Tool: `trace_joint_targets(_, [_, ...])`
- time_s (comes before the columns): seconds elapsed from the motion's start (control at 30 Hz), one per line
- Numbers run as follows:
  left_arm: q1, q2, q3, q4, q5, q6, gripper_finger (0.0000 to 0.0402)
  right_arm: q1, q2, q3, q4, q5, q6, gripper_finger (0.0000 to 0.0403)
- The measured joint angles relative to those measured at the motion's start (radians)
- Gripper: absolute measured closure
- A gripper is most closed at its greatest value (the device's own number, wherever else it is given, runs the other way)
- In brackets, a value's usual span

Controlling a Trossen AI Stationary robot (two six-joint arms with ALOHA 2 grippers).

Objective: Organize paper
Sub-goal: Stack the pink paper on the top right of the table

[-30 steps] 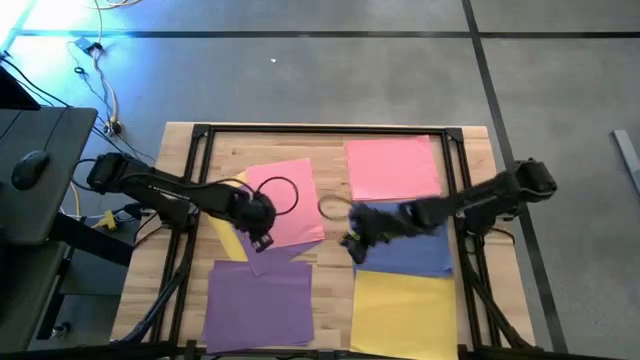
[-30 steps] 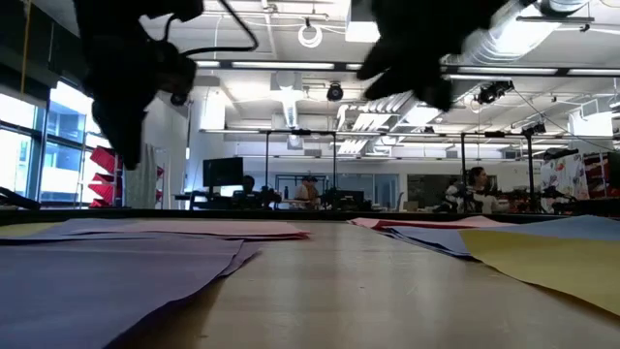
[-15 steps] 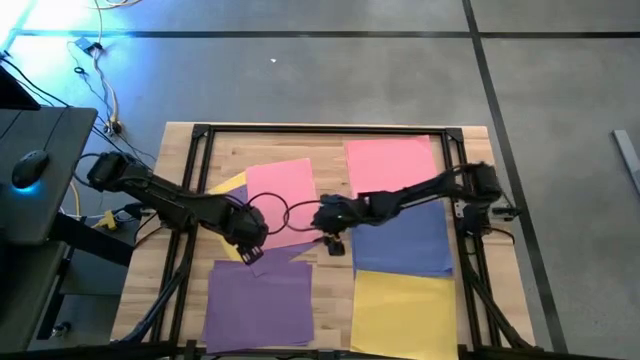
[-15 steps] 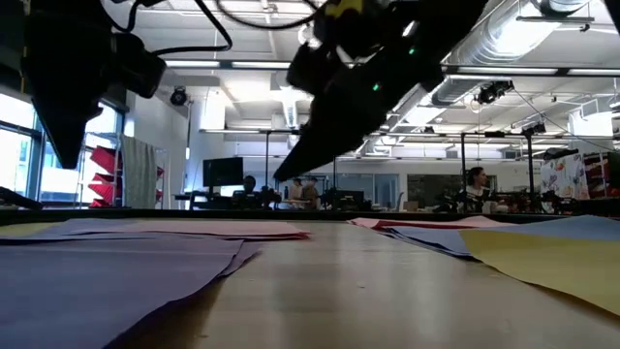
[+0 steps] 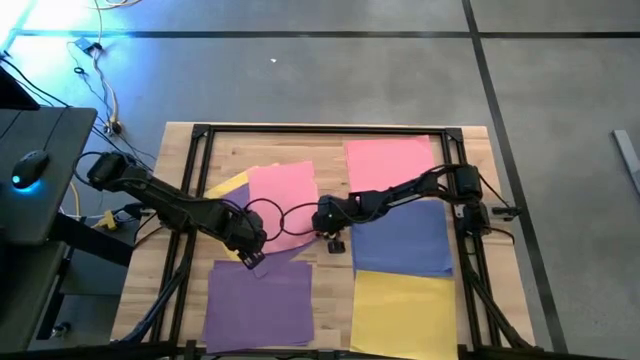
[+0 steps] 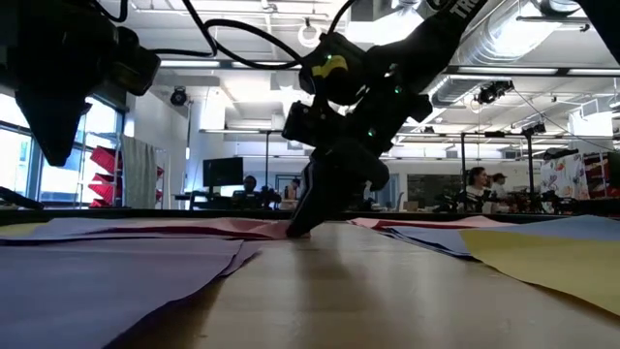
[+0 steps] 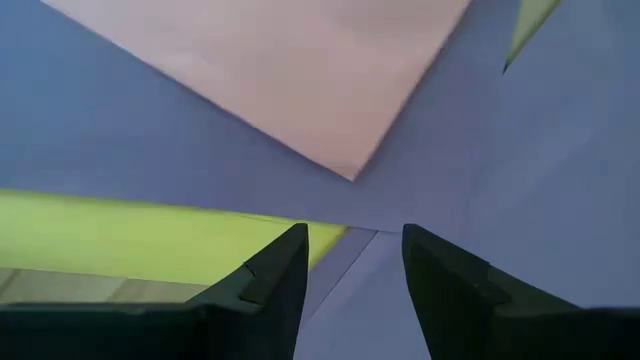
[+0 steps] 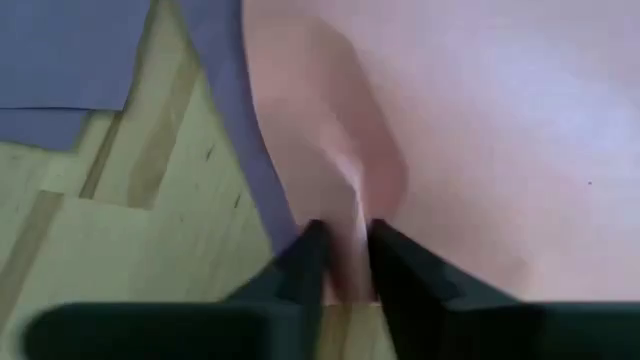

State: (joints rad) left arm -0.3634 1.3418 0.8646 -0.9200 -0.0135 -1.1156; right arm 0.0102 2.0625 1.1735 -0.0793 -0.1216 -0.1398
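Observation:
A tilted pink paper (image 5: 283, 198) tops a loose pile left of centre, lying on a yellow sheet (image 5: 226, 185) and a purple one (image 5: 268, 256). My right gripper (image 5: 322, 226) reaches across from the right and is shut on this pink paper's right edge. My left gripper (image 5: 250, 252) hangs open above the pile's near corner, fingers pointing down over purple paper (image 7: 480, 150), touching nothing. Lying flat on the table are another purple sheet (image 5: 260, 305), a pink one (image 5: 393, 167), a blue one (image 5: 405, 238) and a yellow one (image 5: 403, 312). My right gripper pinches the pink paper's right edge (image 8: 345, 215) between its two fingers, slanting down from the table's right side. A small ridge of paper stands up between the fingertips (image 8: 310, 255). The rest of the sheet lies on the pile, and the fingertips meet it at table level (image 6: 294, 229).
A black frame (image 5: 320, 130) runs around the wooden table top. Bare wood (image 5: 335, 285) shows between the left and right groups of sheets. Black cables (image 5: 285, 212) loop over the pink sheet between the two arms. People and desks show in the room beyond the table.
My right gripper has swung from over the blue sheet toward the table's left, rolled, come down to the table and taken hold of the pink paper's right edge. My left gripper has shifted a little toward the table's near-left and rolled, staying open.

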Motion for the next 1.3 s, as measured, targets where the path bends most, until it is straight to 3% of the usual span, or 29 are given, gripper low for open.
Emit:
trace_joint_targets(0.13, [0.000, -0.005, 0.002, -0.010, -0.009, 0.000, 0.0262, 0.004, -0.048, 0.015, -0.085, 0.005, 0.090, 0.0391])
trace_joint_targets(0.27, [0.000, -0.018, 0.067, -0.115, -0.087, 0.000, 0.0268, -0.002, -0.136, 0.064, -0.176, -0.010, 0.172, 0.0401])
trace_joint_targets(0.6, [0.000, -0.074, 0.354, -0.475, -0.490, 0.037, 0.0289, -0.061, -0.357, 0.121, -0.289, -0.053, 0.538, 0.0403])
trace_joint_targets(0.67, [-0.005, -0.087, 0.403, -0.479, -0.565, 0.118, 0.0289, -0.074, -0.402, 0.121, -0.313, -0.056, 0.601, 0.0403])
trace_joint_targets(0.77, [-0.022, -0.108, 0.436, -0.411, -0.696, 0.304, 0.0287, -0.097, -0.484, 0.122, -0.335, -0.072, 0.671, 0.0403])
trace_joint_targets(0.9, [-0.016, -0.119, 0.438, -0.184, -0.826, 0.695, 0.0267, -0.122, -0.534, 0.121, -0.387, -0.073, 0.731, 0.0403])
trace_joint_targets(1.07, [0.076, -0.075, 0.394, 0.136, -0.827, 1.101, 0.0216, -0.131, -0.546, 0.130, -0.375, -0.092, 0.753, 0.0403])
trace_joint_targets(1.2, [0.140, -0.042, 0.346, 0.334, -0.768, 1.268, 0.0174, -0.121, -0.543, 0.129, -0.398, -0.085, 0.753, 0.0403])
trace_joint_targets(1.3, [0.175, 0.006, 0.342, 0.357, -0.736, 1.350, 0.0157, -0.112, -0.543, 0.129, -0.399, -0.081, 0.758, 0.0403])
